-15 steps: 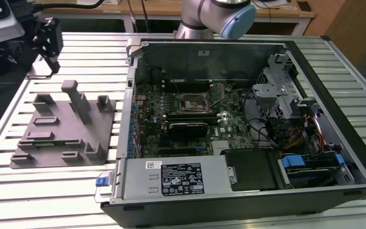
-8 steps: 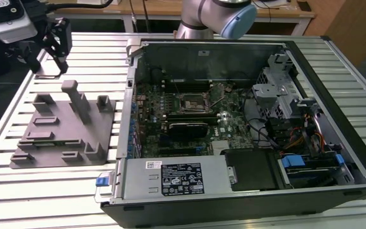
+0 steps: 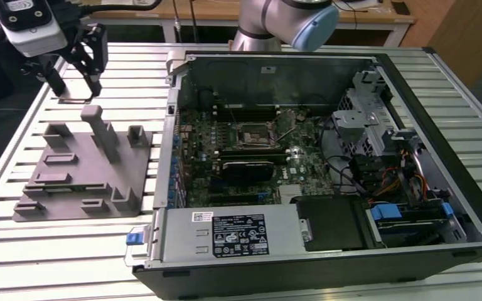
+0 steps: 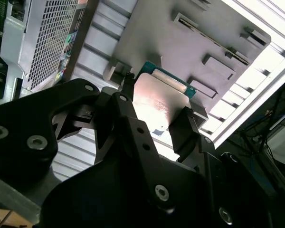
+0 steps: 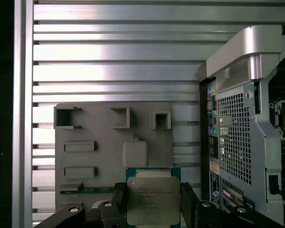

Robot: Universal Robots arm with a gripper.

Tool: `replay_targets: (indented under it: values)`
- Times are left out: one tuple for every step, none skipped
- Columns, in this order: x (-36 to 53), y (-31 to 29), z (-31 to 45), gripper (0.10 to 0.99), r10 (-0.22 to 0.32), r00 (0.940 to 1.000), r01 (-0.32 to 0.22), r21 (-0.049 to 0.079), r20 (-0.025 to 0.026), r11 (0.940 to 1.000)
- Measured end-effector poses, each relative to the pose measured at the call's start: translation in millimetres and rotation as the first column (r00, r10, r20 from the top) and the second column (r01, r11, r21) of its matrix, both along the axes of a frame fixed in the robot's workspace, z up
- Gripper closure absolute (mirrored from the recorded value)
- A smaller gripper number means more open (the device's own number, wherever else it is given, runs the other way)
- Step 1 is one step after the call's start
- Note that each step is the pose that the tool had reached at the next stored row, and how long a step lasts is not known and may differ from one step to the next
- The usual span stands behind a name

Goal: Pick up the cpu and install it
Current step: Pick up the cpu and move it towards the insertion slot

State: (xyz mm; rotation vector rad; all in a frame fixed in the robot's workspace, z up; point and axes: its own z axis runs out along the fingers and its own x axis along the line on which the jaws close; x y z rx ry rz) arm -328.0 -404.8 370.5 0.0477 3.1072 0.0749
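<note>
Slatted aluminium tabletop ran under everything, with wooden benches at the back of the room. Furthest to the exterior view's left hung the gripper, raised over the far end of the grey plastic fixture. It was closed on the cpu. In the first wrist view the chip sat flat between the two black fingers, pinched by opposite edges, with its pale metal top facing that camera and a green rim showing around it. It looked clear of the fixture rather than resting on it, because the second wrist view showed the fixture's blocks and slots well beyond the chip. Moving right, the fixture lay on the slats just beside the open computer case, whose near wall stood between the two. Inside the case the motherboard lay face up, and its square socket sat toward the middle of the board, uncovered as far as I could tell. So the socket lay to the exterior view's right of the held chip, well apart from it and lower, with the case's wall in between. The chip is close to square, so I could name no long axis for it, only that it was carried level. The arm rose behind the case, and drive bays and loose cables crowded the right end.
</note>
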Motion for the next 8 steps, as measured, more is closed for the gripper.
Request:
replay_targets:
  values:
    - [2.2, 0.0, 0.0, 0.545, 0.0, 1.0, 0.0, 0.0, 0.0, 1.0]
    - [4.4, 0.0, 0.0, 0.545, 0.0, 1.0, 0.0, 0.0, 0.0, 1.0]
    - [6.7, 0.0, 0.0, 0.545, 0.0, 1.0, 0.0, 0.0, -0.0001, 1.0]
    - [9.0, 0.0, 0.0, 0.545, 0.0, 1.0, 0.0, 0.0, 0.0, 1.0]
    - [11.3, 0.0, 0.0, 0.545, 0.0, 1.0, 0.0, 0.0, 0.0, 1.0]
    - [13.7, 0.0, 0.0, 0.545, 0.0, 1.0, 0.0, 0.0, 0.0, 1.0]
    - [16.2, 0.0, 0.0, 0.545, 0.0, 1.0, 0.0, 0.0, -0.0001, 1.0]
    - [18.6, 0.0, 0.0, 0.545, 0.0, 1.0, 0.0, 0.0, 0.0, 1.0]
